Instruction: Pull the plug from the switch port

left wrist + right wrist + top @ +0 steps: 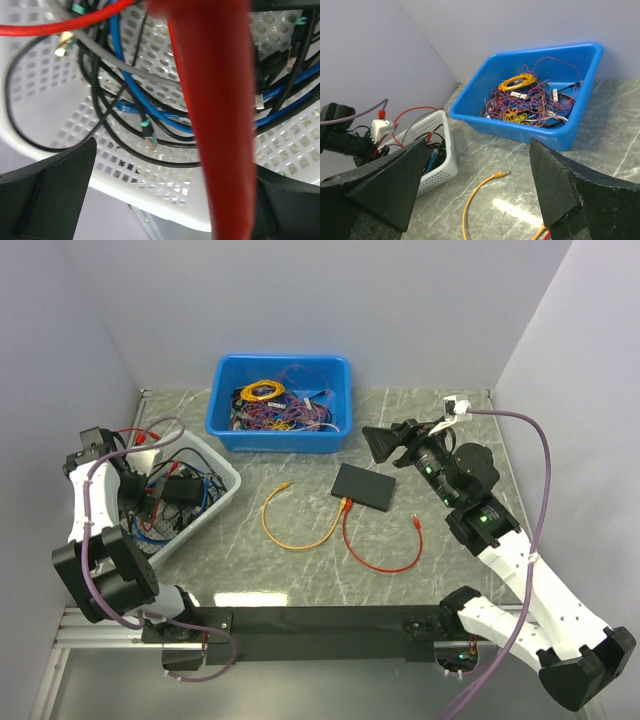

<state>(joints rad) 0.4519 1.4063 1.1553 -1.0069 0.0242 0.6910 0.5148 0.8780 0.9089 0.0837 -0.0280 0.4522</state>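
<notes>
Two leads, orange cable and red cable, appearing still plugged into switch, which is lying mid-surface near blue bin. Right jaws gaping empty, hovering just beyond switch. Left jaws standing wide over white basket, separate red lead passing between, apparently unclamped. Pulling apparently remaining undone.

The left arm and right arm: white link shells between black joint housings. A lilac cable runs along each. The fingers are black wedges. A black rail carries both bases.
</notes>
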